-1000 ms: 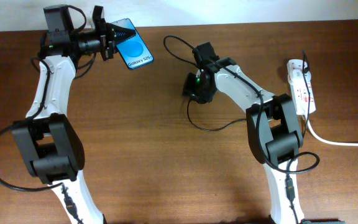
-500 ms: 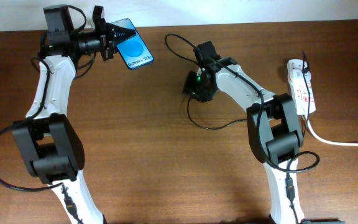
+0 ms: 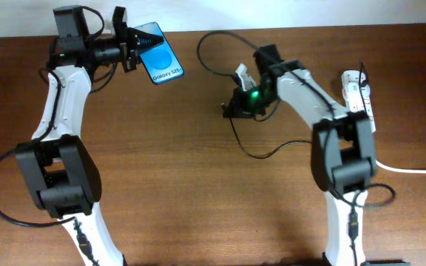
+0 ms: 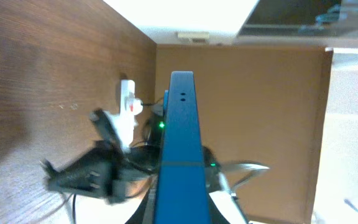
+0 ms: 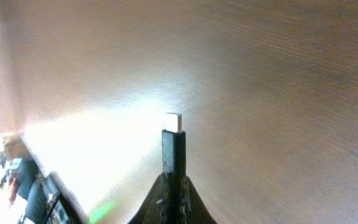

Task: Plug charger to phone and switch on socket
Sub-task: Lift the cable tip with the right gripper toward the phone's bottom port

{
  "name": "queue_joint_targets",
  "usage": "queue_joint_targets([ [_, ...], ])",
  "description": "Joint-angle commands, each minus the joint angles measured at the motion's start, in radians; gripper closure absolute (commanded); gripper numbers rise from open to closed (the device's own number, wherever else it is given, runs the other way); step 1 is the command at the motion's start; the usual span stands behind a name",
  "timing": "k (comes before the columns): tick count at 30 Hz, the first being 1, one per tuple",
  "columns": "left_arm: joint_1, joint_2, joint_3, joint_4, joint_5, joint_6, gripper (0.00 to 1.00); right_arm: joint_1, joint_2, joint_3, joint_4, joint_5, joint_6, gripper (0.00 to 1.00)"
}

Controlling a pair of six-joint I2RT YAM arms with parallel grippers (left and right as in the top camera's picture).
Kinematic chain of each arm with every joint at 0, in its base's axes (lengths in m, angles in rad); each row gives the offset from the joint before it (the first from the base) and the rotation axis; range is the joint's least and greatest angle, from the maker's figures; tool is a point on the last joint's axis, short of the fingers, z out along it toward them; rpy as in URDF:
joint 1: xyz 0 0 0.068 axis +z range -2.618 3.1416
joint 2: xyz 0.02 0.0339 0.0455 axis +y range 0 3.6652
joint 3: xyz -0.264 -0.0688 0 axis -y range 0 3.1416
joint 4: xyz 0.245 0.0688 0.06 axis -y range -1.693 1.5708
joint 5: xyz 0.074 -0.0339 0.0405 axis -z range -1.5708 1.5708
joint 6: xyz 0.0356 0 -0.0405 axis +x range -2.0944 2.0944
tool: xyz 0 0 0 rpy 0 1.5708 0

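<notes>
Pinches the charger (image 5: 173,152) in the right gripper (image 5: 173,186), jaws drawn in narrow on the black plug body, with the small metal tip poking clear beyond the fingertips toward the bare wooden table (image 5: 278,74). Seen from overhead, sits around the middle of the table toward the far side, with the charger's thin black cable looping off nearer (a green light (image 3: 254,94) glows on the wrist just beside it).

Clamps the phone (image 3: 161,60) in the left gripper (image 3: 135,44) at the far left, jaws closed on its left end, lit blue screen facing up and slanted; shows edge-on in the left wrist view. Keeps plug tip and phone well apart.

Places the socket (image 3: 359,100) at the far right, apart from both grippers, thick white cord (image 3: 405,168) trailing off to the right.
</notes>
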Motion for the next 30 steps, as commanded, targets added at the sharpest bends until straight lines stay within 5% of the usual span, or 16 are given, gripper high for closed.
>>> queue_joint_targets([
  [1, -0.007, -0.011, 0.018, 0.002, 0.082, 0.03, 1.0, 0.0, -0.167, 0.015, -0.113, -0.201, -0.277, 0.96],
  [11, -0.031, -0.011, 0.018, 0.002, 0.14, 0.052, 1.0, -0.074, -0.47, -0.005, -0.396, -0.243, -0.339, 0.95],
  [15, -0.035, -0.011, 0.018, 0.002, 0.145, 0.06, 1.0, -0.192, -0.686, -0.183, -0.39, -0.235, -0.333, 0.95],
  [21, -0.093, -0.011, 0.018, 0.002, 0.109, 0.089, 1.0, -0.237, -0.911, -0.575, -0.012, -0.227, 0.006, 0.96],
  [30, -0.211, -0.011, 0.018, 0.011, -0.003, 0.084, 1.0, 0.141, -0.83, -0.596, 0.452, 0.086, 0.472, 0.96],
])
